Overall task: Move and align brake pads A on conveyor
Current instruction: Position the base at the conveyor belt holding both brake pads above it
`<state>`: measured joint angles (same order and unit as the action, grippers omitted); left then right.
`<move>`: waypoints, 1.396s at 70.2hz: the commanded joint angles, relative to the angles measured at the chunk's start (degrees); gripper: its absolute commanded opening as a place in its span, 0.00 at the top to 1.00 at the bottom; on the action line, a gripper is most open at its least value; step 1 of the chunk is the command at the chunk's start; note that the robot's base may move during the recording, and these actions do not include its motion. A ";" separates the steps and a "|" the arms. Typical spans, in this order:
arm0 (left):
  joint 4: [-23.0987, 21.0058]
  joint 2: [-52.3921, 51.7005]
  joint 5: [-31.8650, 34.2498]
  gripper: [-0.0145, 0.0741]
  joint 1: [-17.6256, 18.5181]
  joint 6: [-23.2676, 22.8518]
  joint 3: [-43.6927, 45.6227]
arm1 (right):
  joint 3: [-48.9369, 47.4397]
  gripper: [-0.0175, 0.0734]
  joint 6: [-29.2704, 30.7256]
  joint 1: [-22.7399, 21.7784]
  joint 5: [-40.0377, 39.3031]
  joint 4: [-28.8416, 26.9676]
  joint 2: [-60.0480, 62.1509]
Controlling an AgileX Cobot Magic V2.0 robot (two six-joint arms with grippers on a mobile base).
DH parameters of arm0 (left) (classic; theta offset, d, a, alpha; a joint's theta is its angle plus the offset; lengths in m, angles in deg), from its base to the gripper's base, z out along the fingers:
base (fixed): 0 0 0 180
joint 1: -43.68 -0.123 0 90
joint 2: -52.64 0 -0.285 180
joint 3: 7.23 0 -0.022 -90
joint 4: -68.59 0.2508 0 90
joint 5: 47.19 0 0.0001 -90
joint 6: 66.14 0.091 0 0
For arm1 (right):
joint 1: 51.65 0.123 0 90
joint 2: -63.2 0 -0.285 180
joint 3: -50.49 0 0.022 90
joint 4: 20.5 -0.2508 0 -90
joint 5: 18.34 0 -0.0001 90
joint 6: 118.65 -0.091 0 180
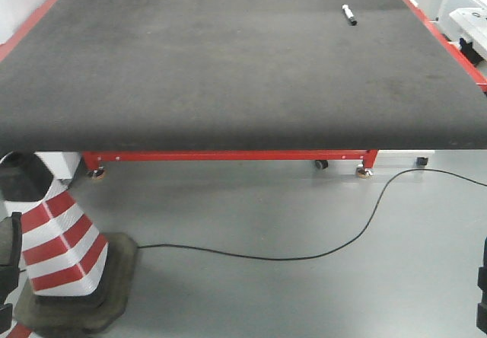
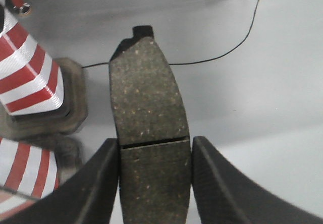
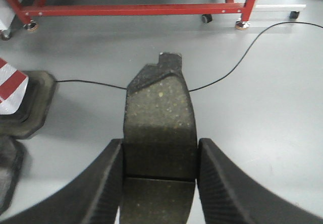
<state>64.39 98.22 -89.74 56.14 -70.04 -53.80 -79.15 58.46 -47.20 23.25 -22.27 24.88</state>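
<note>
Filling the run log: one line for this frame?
left gripper: shut on left brake pad | right gripper: shut on right brake pad | both over floor | conveyor: no pads visible, marker pen

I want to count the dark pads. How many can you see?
2. One brake pad is clamped in the left jaws, the other brake pad in the right jaws. None lies on the conveyor; more could be out of view.

Striped cone (image 1: 57,247) left, black cable (image 1: 266,259) across grey floor (image 1: 266,208) — marker (image 1: 349,14) (black-white) far back.
</note>
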 commanded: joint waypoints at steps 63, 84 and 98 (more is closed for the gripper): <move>-0.46 0.00 4.43 0.85 0.19 -0.34 1.61 | -1.67 0.81 0.25 -0.23 -4.35 0.93 -0.17; -0.46 0.00 4.43 0.85 0.19 -0.34 1.61 | -1.67 0.81 0.25 -0.23 -4.29 0.93 -0.17; -0.46 0.00 4.43 0.85 0.19 -0.34 1.61 | -1.67 0.81 0.25 -0.23 -4.29 0.93 -0.17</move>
<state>64.40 98.22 -89.77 56.14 -70.04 -53.80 -79.15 58.46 -47.20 23.48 -21.77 24.88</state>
